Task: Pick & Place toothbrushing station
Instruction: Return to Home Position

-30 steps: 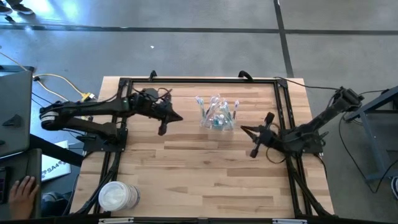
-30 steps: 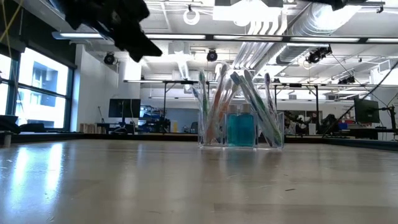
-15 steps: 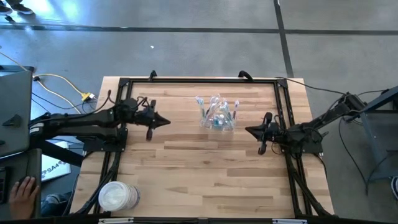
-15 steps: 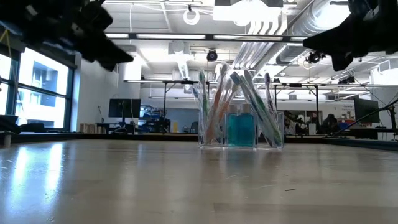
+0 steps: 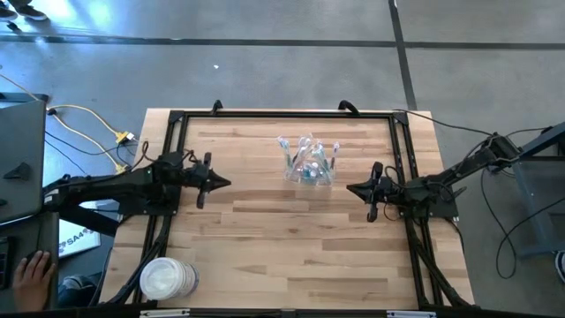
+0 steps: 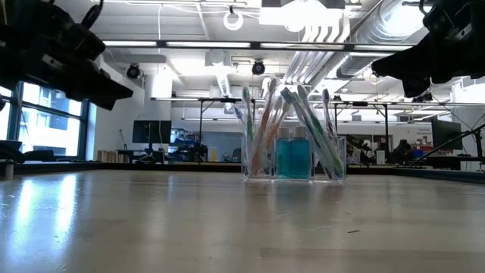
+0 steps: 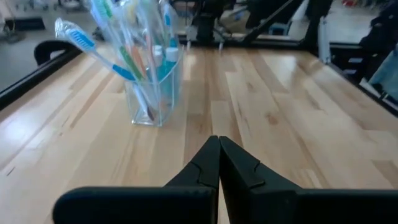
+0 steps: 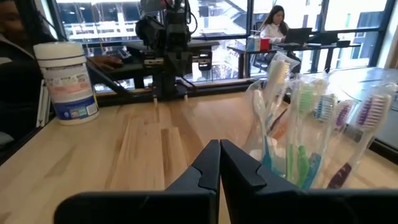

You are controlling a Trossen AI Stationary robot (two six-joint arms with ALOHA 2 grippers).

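The clear plastic cup [image 5: 308,170] stands upright by its base on the table's far middle, filled with several toothbrushes and small white-capped bottles of blue liquid; it also shows in the low view [image 6: 294,157], the left wrist view [image 7: 151,78] and the right wrist view [image 8: 298,143]. My left gripper [image 5: 226,184] is shut and empty, well left of the cup, above the table. My right gripper [image 5: 350,188] is shut and empty, a little right of the cup. Each gripper's shut fingertips show in its own wrist view, left [image 7: 219,142] and right [image 8: 219,145].
A white round labelled tub stands at the table's near left corner and also shows in the right wrist view [image 8: 66,79]. A black frame [image 5: 282,114] runs around the table's far and side edges. A person's hand [image 5: 31,274] is beyond the left edge.
My left gripper has drawn back toward the table's left edge, away from the cup, and a little toward the near edge. My right gripper has shifted slightly and levelled out, staying right of the cup. The cup has not moved.
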